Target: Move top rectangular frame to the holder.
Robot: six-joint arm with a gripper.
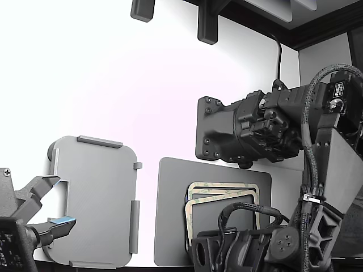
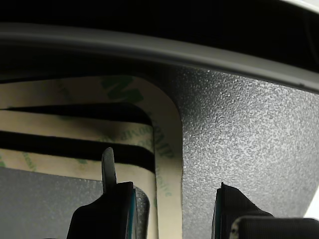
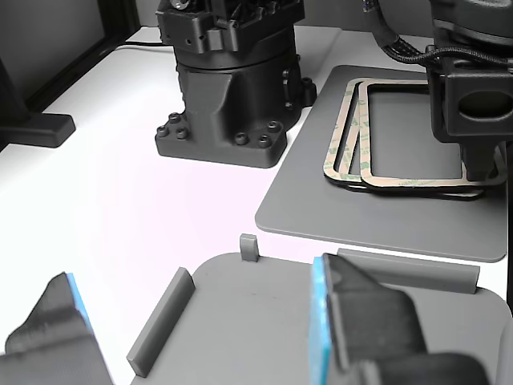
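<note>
Three cameras, one white bench

My exterior view looks steeply down on the holder (image 1: 93, 201) and the dark grey pad (image 1: 173, 212). The wrist view sits very close above that pad (image 2: 239, 139) and its frames. The other view seems, I think, arm-mounted, low over the holder (image 3: 264, 321), facing the same pad (image 3: 321, 200).

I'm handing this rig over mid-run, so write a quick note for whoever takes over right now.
End effector: open, low over the edge of the frame stack, one finger over the frame strip, holding nothing.
Top rectangular frame: on the stack of like frames on the dark grey pad, not lifted.
Holder: light grey plate at the exterior view's left, no frame on it.
Done: approach to the stack.
Left: grip the top frame, lift it, carry it across, seat it within the holder's tabs.
</note>
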